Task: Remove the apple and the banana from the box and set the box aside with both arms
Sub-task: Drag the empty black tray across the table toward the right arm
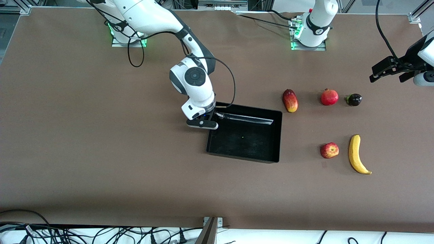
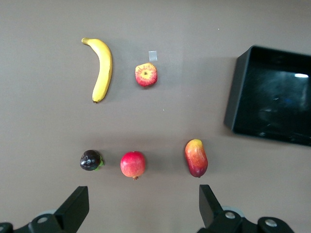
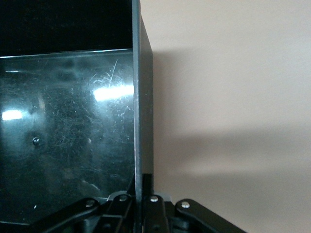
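Right gripper [image 1: 211,118] is clamped on the black tray's [image 1: 276,135] wall at its corner toward the right arm's end, one finger inside, one outside. Tray sits mid-table. Apple [image 1: 329,150] and banana [image 1: 356,154] lie side by side toward the left arm's end — untouched. Left gripper [image 1: 390,73] hangs spread wide over that end, holding nothing.

Even overhead light, bright and sharp in the front view; white glare streaks on the glossy black tray [image 1: 247,154], soft short shadows beside the fruits, broad blurred shadow bands on the table [image 3: 233,73] in the right wrist view.
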You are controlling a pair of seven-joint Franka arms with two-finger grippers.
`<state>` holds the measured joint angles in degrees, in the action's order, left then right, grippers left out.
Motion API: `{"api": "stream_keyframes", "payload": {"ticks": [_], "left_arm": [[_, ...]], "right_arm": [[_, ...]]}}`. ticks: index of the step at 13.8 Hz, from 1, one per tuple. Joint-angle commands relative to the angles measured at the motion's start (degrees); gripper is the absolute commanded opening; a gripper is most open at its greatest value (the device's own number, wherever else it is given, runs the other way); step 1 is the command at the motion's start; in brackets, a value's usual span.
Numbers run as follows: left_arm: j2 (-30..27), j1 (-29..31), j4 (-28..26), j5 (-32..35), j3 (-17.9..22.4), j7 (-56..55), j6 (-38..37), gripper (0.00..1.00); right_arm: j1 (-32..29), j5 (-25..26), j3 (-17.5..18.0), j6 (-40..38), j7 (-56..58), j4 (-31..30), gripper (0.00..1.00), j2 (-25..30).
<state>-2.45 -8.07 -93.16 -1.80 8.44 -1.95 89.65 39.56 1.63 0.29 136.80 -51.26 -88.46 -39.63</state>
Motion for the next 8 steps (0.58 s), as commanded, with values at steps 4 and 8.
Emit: {"api": "stream_keyframes", "payload": {"ticks": [4, 8], "left_arm": [[-1.6, 0.7, -1.5, 1.5, -0.8, -0.9, 0.0, 1.00], [-1.5, 0.8, -1.4, 1.5, -0.8, -0.9, 0.0, 1.00]], "right_arm": [[-12.5, -5.9, 0.6, -7.5, 18.9, -12.5, 0.00, 15.3], [-16.4, -5.9, -6.8, -8.1, 34.3, -24.4, 0.00, 24.9]]}}
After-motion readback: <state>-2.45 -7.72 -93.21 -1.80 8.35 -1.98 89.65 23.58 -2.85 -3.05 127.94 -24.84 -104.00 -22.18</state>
